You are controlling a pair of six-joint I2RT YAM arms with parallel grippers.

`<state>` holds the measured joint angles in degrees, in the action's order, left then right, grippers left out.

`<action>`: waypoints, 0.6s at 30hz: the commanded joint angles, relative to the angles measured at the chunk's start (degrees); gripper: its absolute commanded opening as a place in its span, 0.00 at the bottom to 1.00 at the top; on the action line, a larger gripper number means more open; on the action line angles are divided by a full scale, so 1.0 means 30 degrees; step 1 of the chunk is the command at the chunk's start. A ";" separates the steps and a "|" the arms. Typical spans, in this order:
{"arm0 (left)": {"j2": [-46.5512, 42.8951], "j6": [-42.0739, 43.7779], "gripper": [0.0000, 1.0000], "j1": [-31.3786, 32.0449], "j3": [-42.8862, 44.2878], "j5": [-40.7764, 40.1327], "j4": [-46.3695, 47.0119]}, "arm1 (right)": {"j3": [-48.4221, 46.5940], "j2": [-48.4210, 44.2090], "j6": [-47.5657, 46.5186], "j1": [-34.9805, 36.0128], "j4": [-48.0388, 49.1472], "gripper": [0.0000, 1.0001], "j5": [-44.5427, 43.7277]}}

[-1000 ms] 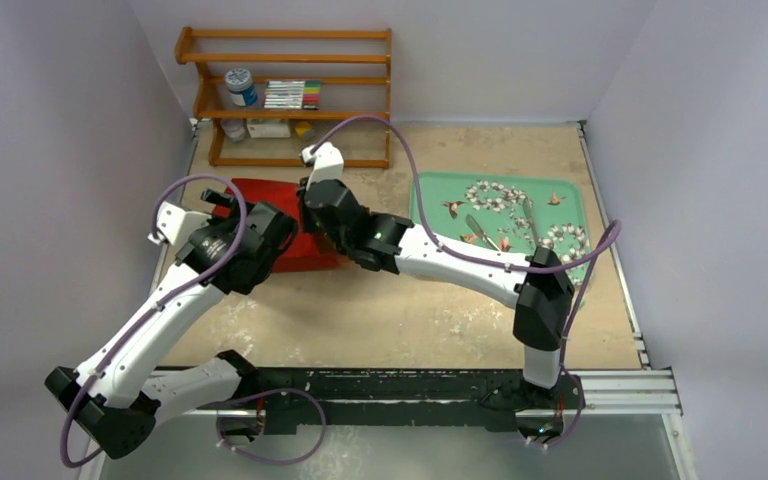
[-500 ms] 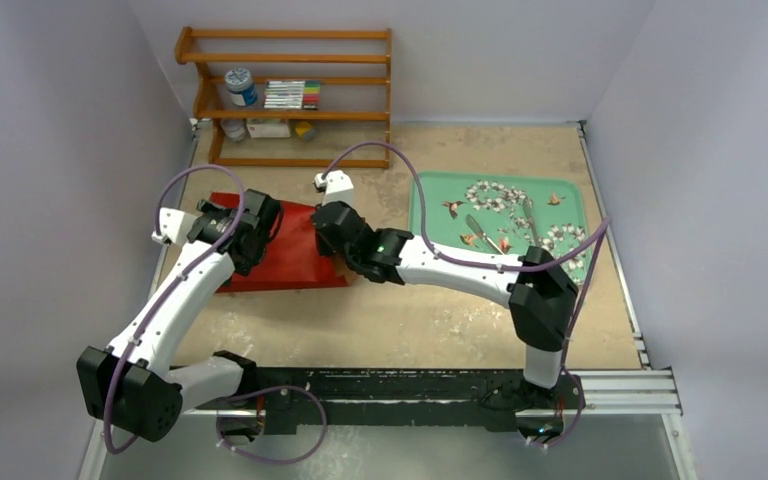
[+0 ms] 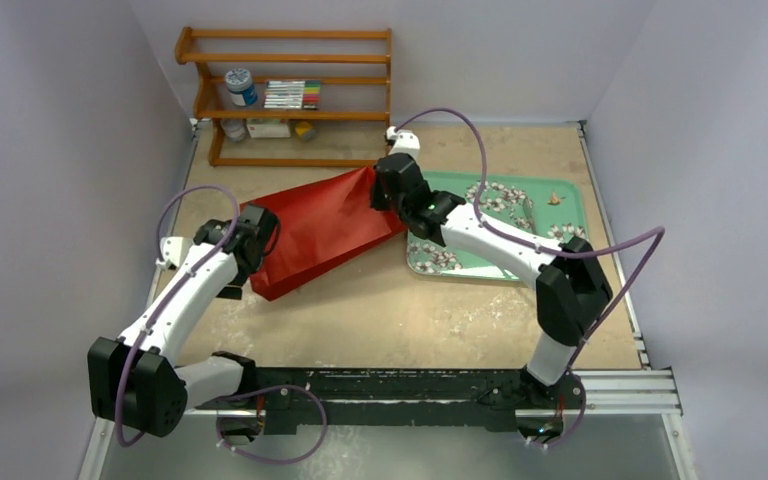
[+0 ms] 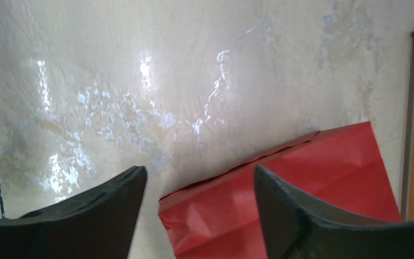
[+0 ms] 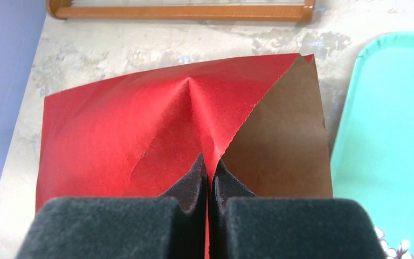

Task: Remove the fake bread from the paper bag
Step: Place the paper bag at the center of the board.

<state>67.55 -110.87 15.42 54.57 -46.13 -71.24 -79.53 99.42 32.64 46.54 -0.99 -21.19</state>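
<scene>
Nearest you, your left claw (image 4: 199,172) hangs over the table (image 3: 410,310) with its fingers (image 4: 86,216) spread wide and nothing between them. A closed corner of the paper bag (image 3: 325,230) lies on the table just below the gap. The bag lies slanted, its closed end near and left and its mouth held up far and right. The outside is glossy red with no print on it, and what it holds is hidden.

At the mouth, your right claw (image 5: 210,172) is pressed together on the notched rim, pinching a fold of red paper. A flap of plain brown inside is turned out beside it. Just right of that sits the teal tray (image 5: 377,108), patterned with flowers.

Farthest off, the wooden rack (image 3: 290,34) carries a jar (image 3: 241,85) and a striped box (image 3: 292,94). Their labels are too small to read.

A second ago both claws crowded over the bag at the left, and it looked bunched. Since then your right claw has swung far and right to the tray's edge, and the bag now lies stretched out along the slant. Your left claw has drawn back to the bag's near end.
</scene>
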 commanded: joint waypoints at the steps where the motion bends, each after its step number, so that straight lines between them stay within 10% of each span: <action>1: -0.0546 -0.1710 0.60 -0.0159 -0.0837 0.1963 0.0608 | -0.1453 0.0426 -0.0036 -0.0235 0.0755 0.00 0.0917; 11: -0.1429 -0.1597 0.29 -0.0111 -0.2969 0.5633 0.2114 | -0.2221 0.1951 0.0210 -0.0251 0.0864 0.00 0.2288; 18: -0.2295 -0.1155 0.25 0.0070 -0.3263 0.5620 0.1551 | -0.2758 0.2252 0.0222 -0.0243 0.0777 0.00 0.1764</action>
<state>63.05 -114.61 15.44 45.80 -29.41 -66.39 -84.44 106.91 32.64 45.45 -0.16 -15.42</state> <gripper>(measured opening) 0.254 0.004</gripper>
